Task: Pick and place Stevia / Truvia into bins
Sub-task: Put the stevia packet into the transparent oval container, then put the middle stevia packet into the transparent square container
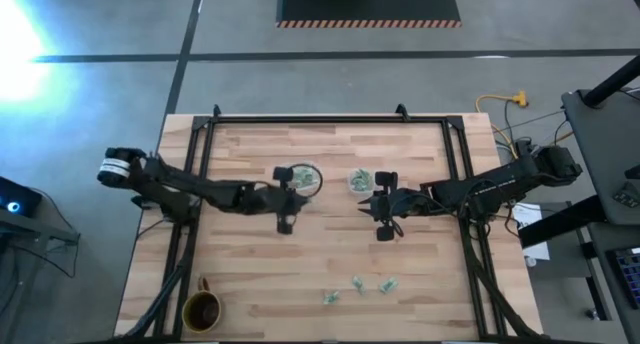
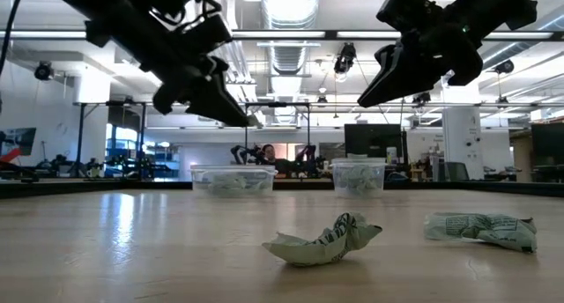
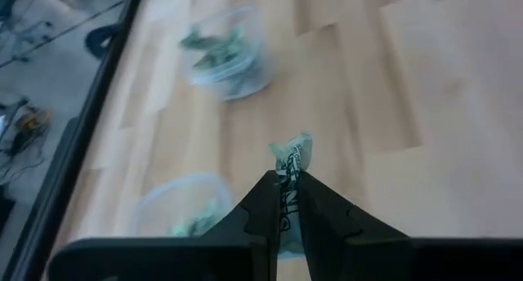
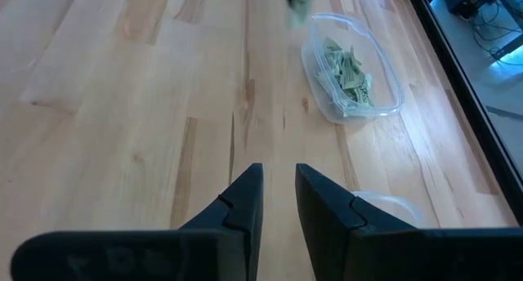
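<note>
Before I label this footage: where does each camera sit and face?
High: overhead, facing down on the table; both arms show.
Low: table height, facing the room; both arms hang above.
Left wrist: on the left arm, facing the bins; left pincer grips a packet.
Right wrist: on the right arm; empty right pincer shows.
Shared: both wrist views see the wider bin.

Bare table (image 1: 260, 269) between mug (image 1: 201, 310) (corner) and loose packets (image 1: 358, 285).

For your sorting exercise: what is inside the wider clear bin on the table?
The wider bin holds a loose heap of crumpled green-and-white packets. Those on top show through the open rim; any buried beneath, and the exact count, cannot be seen.
</note>
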`<state>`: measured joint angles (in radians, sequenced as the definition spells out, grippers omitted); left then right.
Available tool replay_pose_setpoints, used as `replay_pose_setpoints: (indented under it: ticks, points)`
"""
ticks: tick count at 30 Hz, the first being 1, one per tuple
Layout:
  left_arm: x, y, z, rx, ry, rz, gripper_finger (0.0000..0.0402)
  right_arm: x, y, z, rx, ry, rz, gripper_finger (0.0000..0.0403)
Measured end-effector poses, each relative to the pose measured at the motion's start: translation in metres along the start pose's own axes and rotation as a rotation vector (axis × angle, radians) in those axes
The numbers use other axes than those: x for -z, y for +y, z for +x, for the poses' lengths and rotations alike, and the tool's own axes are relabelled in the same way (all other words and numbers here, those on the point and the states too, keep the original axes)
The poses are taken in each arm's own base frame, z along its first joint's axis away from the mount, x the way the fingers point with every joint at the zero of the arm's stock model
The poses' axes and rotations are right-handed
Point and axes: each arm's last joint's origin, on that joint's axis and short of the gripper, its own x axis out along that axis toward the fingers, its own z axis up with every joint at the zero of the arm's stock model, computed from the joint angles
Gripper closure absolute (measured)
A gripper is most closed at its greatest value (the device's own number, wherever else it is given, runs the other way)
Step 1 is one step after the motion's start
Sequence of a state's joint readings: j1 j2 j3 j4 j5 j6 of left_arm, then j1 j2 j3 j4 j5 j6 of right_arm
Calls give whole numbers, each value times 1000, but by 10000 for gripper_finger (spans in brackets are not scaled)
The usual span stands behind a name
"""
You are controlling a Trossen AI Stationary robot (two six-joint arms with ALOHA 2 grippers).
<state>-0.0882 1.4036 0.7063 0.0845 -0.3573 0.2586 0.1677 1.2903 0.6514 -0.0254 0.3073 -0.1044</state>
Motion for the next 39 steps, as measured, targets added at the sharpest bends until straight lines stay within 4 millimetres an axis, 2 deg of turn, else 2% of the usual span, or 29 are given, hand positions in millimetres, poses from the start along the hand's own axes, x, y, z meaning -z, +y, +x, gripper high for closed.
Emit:
replay_pose_setpoints:
  ticks: [9,16,24,32,39]
  points:
    - [15,34,17,-99,76,-52,380,0,0,0,0,1,-1,344]
    - [26,49,25,-141,122,-85,380,0,0,0,0,1,-3,340]
    - [33,49,34,-141,164,-88,380,1,0,0,0,1,-3,344]
    - [32,49,36,-152,144,-93,378,1,0,0,0,2,-1,339]
    - [32,51,36,-195,159,-90,339,1,0,0,0,2,0,344]
